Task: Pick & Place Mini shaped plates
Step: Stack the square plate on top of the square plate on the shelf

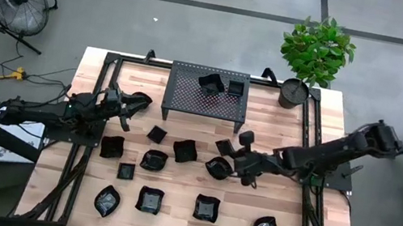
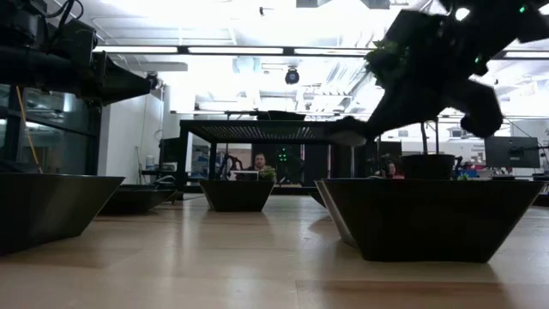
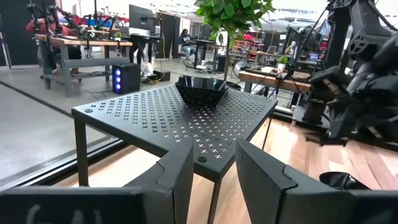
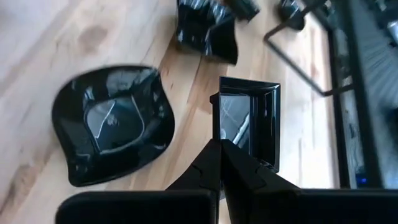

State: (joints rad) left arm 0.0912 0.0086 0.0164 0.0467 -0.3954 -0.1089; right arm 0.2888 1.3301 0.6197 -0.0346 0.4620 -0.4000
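While the left gripper [image 1: 126, 110] waits narrowly parted and empty beside the rack's [image 1: 187, 98] left edge, about a dozen mini shaped plates [image 1: 150, 200] remain mid-worktop, two sit on the rack, and the right gripper [image 1: 244, 169] carries a small square plate [image 4: 252, 121] pinched in closed jaws.

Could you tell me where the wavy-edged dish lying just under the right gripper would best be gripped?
Probably by its raised rim, coming down from above. The wavy-edged dish lies flat and open side up on the table, so only its thin flared edge gives two fingers something to pinch. The right gripper, already pinching a small square dish, would have to put that down first.
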